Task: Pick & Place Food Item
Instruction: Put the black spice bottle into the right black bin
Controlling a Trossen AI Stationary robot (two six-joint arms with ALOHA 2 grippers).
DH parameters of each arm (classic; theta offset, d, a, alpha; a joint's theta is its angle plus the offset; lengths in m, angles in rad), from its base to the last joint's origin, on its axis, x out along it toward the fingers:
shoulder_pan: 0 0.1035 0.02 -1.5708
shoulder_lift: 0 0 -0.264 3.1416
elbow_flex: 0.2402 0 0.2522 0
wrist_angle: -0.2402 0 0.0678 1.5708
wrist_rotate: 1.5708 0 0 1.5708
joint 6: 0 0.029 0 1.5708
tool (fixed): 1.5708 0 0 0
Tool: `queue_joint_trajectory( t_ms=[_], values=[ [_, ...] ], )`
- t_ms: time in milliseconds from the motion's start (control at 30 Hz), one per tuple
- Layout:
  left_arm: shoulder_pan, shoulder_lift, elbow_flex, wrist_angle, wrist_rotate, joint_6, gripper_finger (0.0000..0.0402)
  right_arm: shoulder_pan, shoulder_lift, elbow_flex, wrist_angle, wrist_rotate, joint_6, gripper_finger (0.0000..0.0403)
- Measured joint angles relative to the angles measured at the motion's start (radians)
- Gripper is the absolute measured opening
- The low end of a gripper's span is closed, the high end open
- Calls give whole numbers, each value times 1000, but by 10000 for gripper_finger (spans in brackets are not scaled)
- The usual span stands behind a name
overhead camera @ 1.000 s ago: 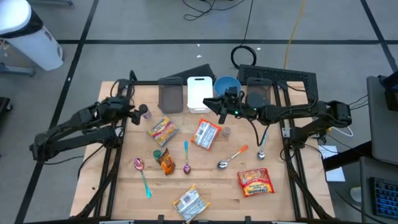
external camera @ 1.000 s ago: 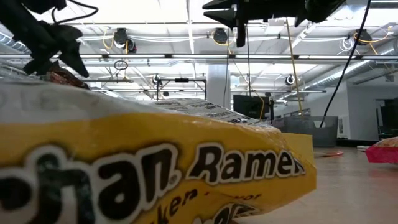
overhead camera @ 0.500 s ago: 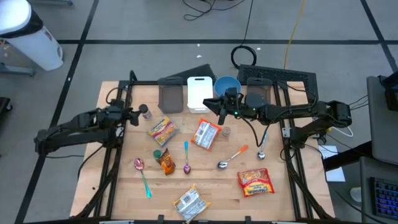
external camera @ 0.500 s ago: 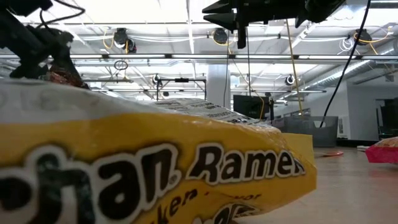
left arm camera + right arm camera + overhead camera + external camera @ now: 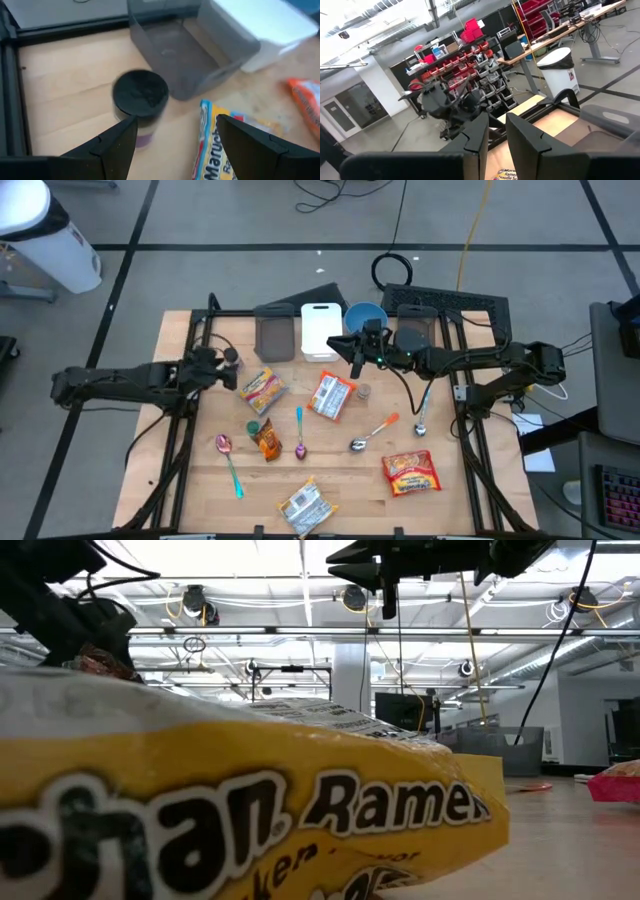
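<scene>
I'm bringing my left pincer (image 5: 172, 145), partly open and empty, down near the small jar (image 5: 140, 100); next, lower and close.

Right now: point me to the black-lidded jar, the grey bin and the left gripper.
black-lidded jar (image 5: 140, 93): left wrist view, centre of its black lid.
grey bin (image 5: 182, 50): left wrist view, bare floor inside the bin.
left gripper (image 5: 175, 142): left wrist view, midway between its open fingertips, just short of the jar.

A workshop: racks of red parts bins (image 5: 470, 30) (workbenches (image 5: 560, 27) beyond).
</scene>
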Motion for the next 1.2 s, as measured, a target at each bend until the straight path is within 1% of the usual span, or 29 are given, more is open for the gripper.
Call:
queue_joint_trajectory(
  t_ms=[267,567,667,800,933,1200],
  values=[
    [-66,198,0,40,-49,-82,278,0,0,0,-1,-2,-13,61],
    [-101,321,0,45,-126,-157,278,0,0,0,-1,-4,-13,61],
    [-102,354,-10,51,-136,-190,278,1,0,0,-9,-4,-13,61],
    [-102,383,-30,53,-121,-259,278,1,0,0,-28,-4,-9,61],
    [-102,385,-41,54,-119,-314,278,1,0,0,-30,-4,11,61],
    [-101,386,-42,56,-136,-321,278,1,0,0,-42,-4,11,61]
  ],
)
